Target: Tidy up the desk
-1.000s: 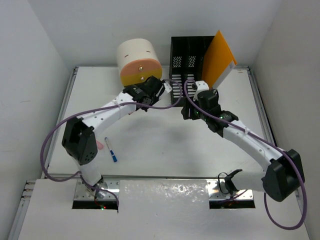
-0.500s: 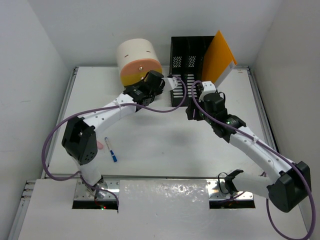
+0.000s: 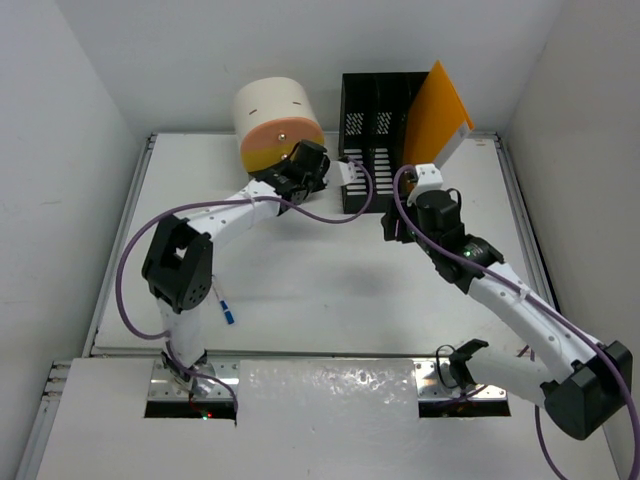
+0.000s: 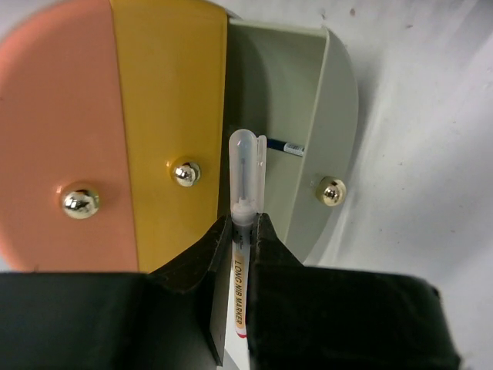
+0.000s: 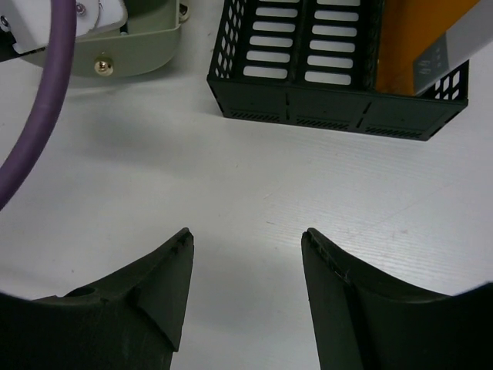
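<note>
Holding a slim white marker (image 4: 245, 173) with a clear cap, the left gripper (image 4: 245, 225) is pressed together on the barrel just below the cap and points the cap end into the open grey-green swing tray (image 4: 308, 92) of the round cream organiser (image 3: 270, 105) with peach and yellow drawer fronts. Inside that tray lies something thin with a dark blue end (image 4: 286, 146); it is probably another pen, but only a short piece shows. The right gripper (image 5: 246, 254) is partly open and holds nothing; it hovers to the right of the organiser, before the black mesh file rack (image 3: 375, 120), which stands just right of the organiser with an orange folder (image 3: 437, 115) leaning in it.

The large flat white desk (image 3: 330, 280) lies under the organiser and stretches from it toward the arm bases. I judge the desk stiff, heavy and fixed, so it is not a thing to take hold of; its top looks smooth and hard, so small round things may roll or slide on it. A short pen with a blue cap (image 3: 228, 314) rests on it, well apart from the organiser, toward the left arm base. Such a pen is light and rigid, best pinched across the middle of its barrel.
</note>
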Tool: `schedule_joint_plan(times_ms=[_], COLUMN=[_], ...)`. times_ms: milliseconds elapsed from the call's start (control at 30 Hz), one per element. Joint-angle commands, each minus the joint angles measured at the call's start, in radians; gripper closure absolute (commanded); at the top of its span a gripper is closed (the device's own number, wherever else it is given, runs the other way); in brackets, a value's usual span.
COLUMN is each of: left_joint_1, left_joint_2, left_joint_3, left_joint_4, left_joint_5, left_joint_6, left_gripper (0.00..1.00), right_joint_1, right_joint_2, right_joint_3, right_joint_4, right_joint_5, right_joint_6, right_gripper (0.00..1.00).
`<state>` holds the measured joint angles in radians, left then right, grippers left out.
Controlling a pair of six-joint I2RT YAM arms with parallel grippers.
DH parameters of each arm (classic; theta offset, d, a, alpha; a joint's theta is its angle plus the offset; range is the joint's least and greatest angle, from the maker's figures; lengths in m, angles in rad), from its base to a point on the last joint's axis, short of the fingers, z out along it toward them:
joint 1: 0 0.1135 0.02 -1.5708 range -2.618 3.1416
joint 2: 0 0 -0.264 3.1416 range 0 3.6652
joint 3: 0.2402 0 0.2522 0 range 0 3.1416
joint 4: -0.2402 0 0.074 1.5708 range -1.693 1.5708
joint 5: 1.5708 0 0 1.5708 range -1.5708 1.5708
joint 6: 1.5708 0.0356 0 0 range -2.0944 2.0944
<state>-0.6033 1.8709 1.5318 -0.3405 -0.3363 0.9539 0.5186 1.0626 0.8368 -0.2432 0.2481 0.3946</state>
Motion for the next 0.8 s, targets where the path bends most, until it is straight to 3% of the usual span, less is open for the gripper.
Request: schedule_joint_plan(times_ms=[0, 467, 533, 567, 633, 667, 733, 767], left_joint_1=[0.039, 0.080, 0.080, 0.080, 0.080, 0.080, 0.082, 0.080], left_joint_2=[0.002, 0.091, 0.097, 0.100, 0.105, 0.105, 0.102, 0.100], left_joint_3=[0.047, 0.079, 0.079, 0.077, 0.085, 0.085, 0.087, 0.085], left_joint_4=[0.055, 0.097, 0.103, 0.118, 0.120, 0.124, 0.129, 0.133], left_joint_5=[0.059, 0.071, 0.065, 0.053, 0.045, 0.037, 0.034, 0.033], left_joint_6=[0.025, 0.042, 0.036, 0.028, 0.017, 0.017, 0.011, 0.009], left_gripper=[0.95, 0.91, 0.79, 0.64, 0.55, 0.47, 0.06, 0.01], right_joint_1=[-0.005, -0.006, -0.005, -0.005, -0.006, -0.005, -0.005, -0.005], right_joint_2=[-0.033, -0.085, -0.087, -0.090, -0.095, -0.096, -0.101, -0.101], right_joint_3=[-0.008, -0.007, -0.004, -0.002, -0.005, -0.007, -0.007, -0.007], right_joint_4=[-0.004, -0.044, -0.048, -0.053, -0.053, -0.054, -0.053, -0.054], right_joint_5=[0.043, 0.094, 0.099, 0.100, 0.103, 0.105, 0.106, 0.106], right_joint_6=[-0.019, -0.048, -0.054, -0.057, -0.059, -0.062, -0.063, -0.065], right_gripper=[0.43, 0.43, 0.43, 0.43, 0.43, 0.43, 0.43, 0.43])
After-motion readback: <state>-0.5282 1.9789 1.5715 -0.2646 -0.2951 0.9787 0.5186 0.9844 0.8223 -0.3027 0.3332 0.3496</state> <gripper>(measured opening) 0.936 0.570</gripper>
